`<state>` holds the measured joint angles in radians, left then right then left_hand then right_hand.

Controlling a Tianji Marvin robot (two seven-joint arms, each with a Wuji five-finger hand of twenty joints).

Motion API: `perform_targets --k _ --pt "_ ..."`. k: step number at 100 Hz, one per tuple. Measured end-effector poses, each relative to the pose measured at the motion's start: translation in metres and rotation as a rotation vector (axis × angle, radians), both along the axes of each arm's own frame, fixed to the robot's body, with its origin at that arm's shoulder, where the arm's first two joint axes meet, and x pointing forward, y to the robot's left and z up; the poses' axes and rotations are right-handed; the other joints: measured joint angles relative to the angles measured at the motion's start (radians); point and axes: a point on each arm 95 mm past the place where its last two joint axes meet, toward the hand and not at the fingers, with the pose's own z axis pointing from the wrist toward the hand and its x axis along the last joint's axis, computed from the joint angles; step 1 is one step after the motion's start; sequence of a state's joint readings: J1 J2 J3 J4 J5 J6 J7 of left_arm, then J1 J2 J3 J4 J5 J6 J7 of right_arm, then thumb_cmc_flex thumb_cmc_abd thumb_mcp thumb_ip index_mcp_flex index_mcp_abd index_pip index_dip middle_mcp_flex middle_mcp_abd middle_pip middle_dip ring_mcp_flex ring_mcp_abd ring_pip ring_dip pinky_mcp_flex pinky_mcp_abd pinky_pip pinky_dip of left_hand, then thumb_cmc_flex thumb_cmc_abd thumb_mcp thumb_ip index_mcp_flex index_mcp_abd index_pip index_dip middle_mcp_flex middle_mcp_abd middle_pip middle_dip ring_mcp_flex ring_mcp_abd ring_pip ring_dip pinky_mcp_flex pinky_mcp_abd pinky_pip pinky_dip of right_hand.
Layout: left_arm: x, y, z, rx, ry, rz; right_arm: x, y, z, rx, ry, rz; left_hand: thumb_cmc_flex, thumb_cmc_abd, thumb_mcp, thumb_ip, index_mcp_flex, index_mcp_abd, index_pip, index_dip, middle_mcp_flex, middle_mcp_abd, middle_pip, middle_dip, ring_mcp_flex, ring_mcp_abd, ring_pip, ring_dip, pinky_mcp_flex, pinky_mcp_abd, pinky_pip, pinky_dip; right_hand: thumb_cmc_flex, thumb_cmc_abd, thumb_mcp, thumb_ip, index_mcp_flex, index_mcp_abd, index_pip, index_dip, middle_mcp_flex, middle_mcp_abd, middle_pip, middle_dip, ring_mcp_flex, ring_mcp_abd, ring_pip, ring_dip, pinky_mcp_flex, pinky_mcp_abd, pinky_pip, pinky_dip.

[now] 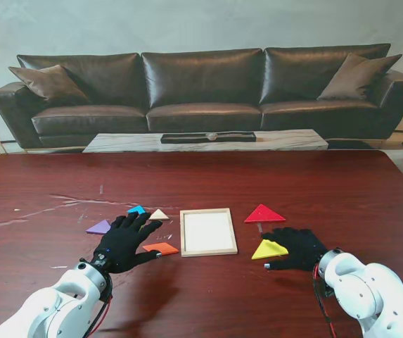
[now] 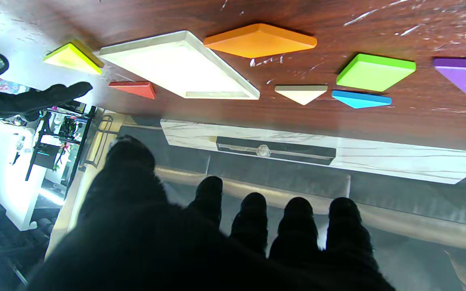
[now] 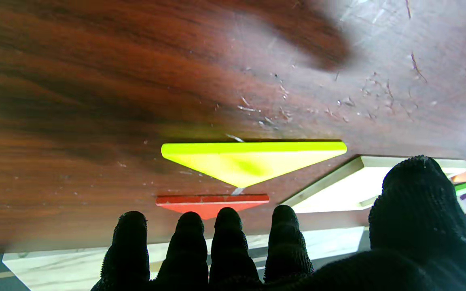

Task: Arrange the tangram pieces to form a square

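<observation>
A square wooden frame tray [image 1: 207, 213] with a white inside lies mid-table. To its left lie an orange parallelogram [image 1: 160, 248], a cream triangle [image 1: 159, 215], a blue triangle [image 1: 137, 210] and a purple triangle [image 1: 99, 227]. A green square [image 2: 374, 72] shows in the left wrist view; my hand covers it in the stand view. My left hand [image 1: 124, 241] hovers open over these pieces, holding nothing. Right of the tray lie a red triangle [image 1: 264, 214] and a yellow triangle [image 1: 269, 249]. My right hand [image 1: 298, 249] is open, just right of the yellow triangle [image 3: 249, 159].
The dark wood table [image 1: 201, 176] carries pale scratches on its left side. Beyond its far edge stand a low marble coffee table [image 1: 208, 141] and a black leather sofa [image 1: 201, 84].
</observation>
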<state>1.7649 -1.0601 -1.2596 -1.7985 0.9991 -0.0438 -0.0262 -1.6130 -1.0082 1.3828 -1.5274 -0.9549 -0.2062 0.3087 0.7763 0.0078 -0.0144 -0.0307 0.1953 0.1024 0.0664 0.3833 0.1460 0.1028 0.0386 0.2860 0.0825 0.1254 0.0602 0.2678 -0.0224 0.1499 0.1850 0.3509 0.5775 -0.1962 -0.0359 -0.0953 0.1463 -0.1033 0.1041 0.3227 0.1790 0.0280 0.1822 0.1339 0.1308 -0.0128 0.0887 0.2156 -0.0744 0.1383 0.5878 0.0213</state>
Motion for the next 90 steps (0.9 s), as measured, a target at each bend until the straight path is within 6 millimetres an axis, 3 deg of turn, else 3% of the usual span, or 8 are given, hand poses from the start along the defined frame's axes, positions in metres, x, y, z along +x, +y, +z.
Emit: perform_targets --k 38,65,75,90 --pt "0.007 -0.005 0.0 -0.011 -0.001 -0.026 0.013 0.008 -0.017 -0.014 0.037 0.007 0.0 0.0 0.0 0.0 0.0 0.0 0.0 0.0 0.0 0.0 0.0 0.0 0.0 0.0 0.0 0.0 0.0 0.0 0.0 0.0 0.044 -0.017 0.0 0.0 0.0 -0.018 -0.021 0.0 0.0 0.006 0.0 0.0 0.0 0.0 0.013 0.0 0.0 0.0 0.005 0.0" --pt "0.01 -0.008 -0.003 -0.025 0.022 -0.042 0.022 0.008 -0.023 -0.046 0.031 0.007 0.0 0.0 0.0 0.0 0.0 0.0 0.0 0.0 0.0 0.0 0.0 0.0 0.0 -0.001 0.0 0.0 0.0 0.0 0.0 0.0 0.084 -0.029 0.001 -0.001 0.0 -0.04 -0.016 0.052 -0.004 -0.001 0.0 0.0 0.0 0.0 0.039 0.0 0.0 -0.006 0.017 0.0" --pt "0.01 -0.008 -0.003 -0.023 0.026 -0.043 0.023 0.007 -0.023 -0.053 0.035 0.009 0.0 0.0 0.0 0.0 0.0 0.0 0.0 0.0 0.0 0.0 0.0 0.0 0.0 -0.001 0.0 0.0 0.0 0.0 0.0 0.0 0.105 -0.032 0.001 -0.001 -0.002 -0.045 0.031 0.089 -0.018 -0.007 0.01 0.005 -0.002 -0.002 0.049 -0.01 0.01 -0.008 0.021 0.0" --pt "0.01 -0.008 -0.002 -0.023 0.027 -0.043 0.024 0.005 -0.023 -0.076 0.044 0.017 0.0 0.0 0.0 0.0 0.0 0.0 0.001 0.0 0.0 0.0 0.0 0.0 0.0 -0.001 0.0 0.0 0.002 0.0 0.001 0.0 0.176 -0.042 -0.007 -0.002 -0.03 -0.063 0.206 0.094 -0.02 -0.007 0.081 0.036 0.008 -0.002 0.087 -0.011 0.034 -0.021 0.032 0.0"
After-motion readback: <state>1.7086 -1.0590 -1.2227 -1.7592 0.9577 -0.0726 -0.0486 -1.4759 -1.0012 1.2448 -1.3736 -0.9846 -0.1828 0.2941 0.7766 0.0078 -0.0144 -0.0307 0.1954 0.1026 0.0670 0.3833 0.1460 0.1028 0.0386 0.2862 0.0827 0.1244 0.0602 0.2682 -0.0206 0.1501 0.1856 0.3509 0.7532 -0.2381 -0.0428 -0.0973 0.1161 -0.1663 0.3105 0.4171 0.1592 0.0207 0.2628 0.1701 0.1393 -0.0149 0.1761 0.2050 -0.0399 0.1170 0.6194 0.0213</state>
